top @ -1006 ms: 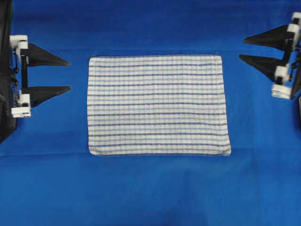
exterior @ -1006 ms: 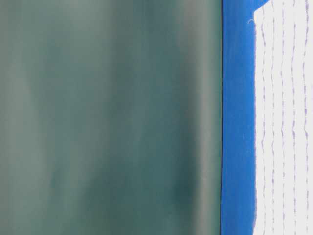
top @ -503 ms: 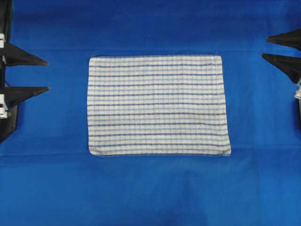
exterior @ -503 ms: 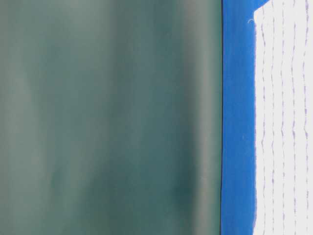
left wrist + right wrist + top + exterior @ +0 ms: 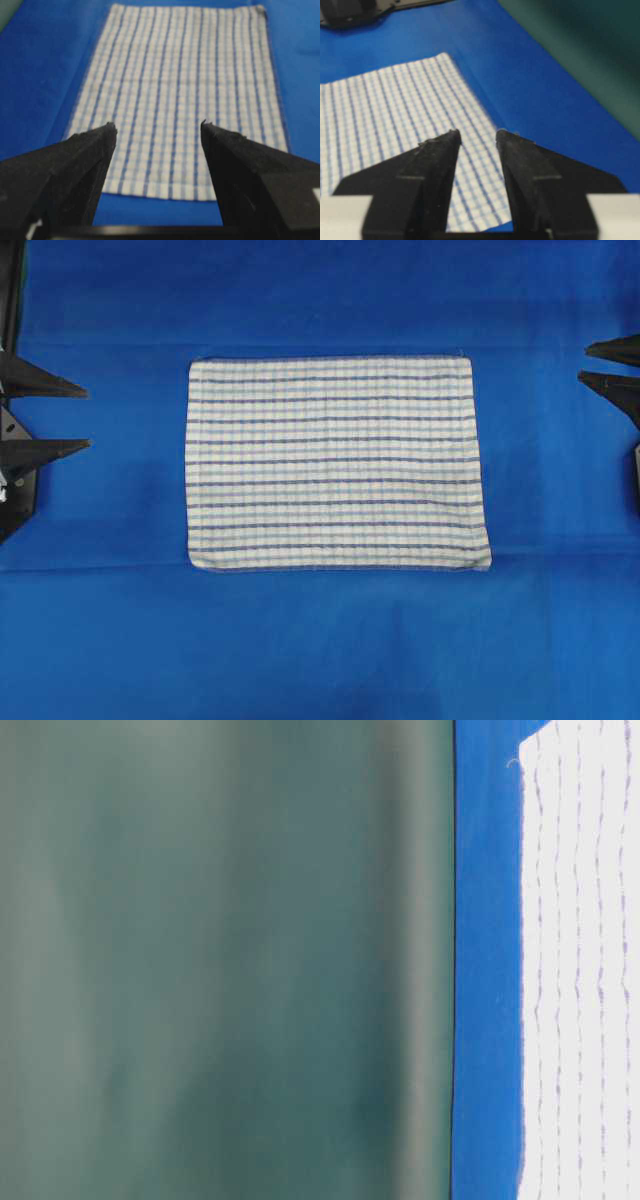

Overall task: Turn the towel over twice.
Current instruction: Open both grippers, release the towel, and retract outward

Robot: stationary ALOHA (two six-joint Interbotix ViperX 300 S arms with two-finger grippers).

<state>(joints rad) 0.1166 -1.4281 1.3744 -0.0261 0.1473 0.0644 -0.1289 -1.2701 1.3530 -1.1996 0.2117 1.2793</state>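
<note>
The towel (image 5: 336, 462) lies flat in the middle of the blue sheet, white with dark-blue and light-blue lines crossing in a check. It also appears as the towel (image 5: 580, 970) at table level, the towel (image 5: 180, 95) ahead of the left wrist camera and the towel (image 5: 395, 125) under the right one. My left gripper (image 5: 86, 417) is at the left edge, open, well clear of the cloth's left side; from the wrist my left gripper (image 5: 158, 127) has nothing between its fingers. My right gripper (image 5: 584, 362) sits at the right edge, open with a narrower gap; my right gripper (image 5: 477, 135) holds nothing.
The plain blue table sheet (image 5: 320, 640) covers the whole surface, with a faint crease across it near the towel's front edge. A dark green backdrop (image 5: 220, 960) stands behind the table. The base of the left arm (image 5: 350, 12) is at the left side.
Both arms have drawn back outward toward the left and right edges. The right gripper's jaws have narrowed somewhat. The towel has not moved.
</note>
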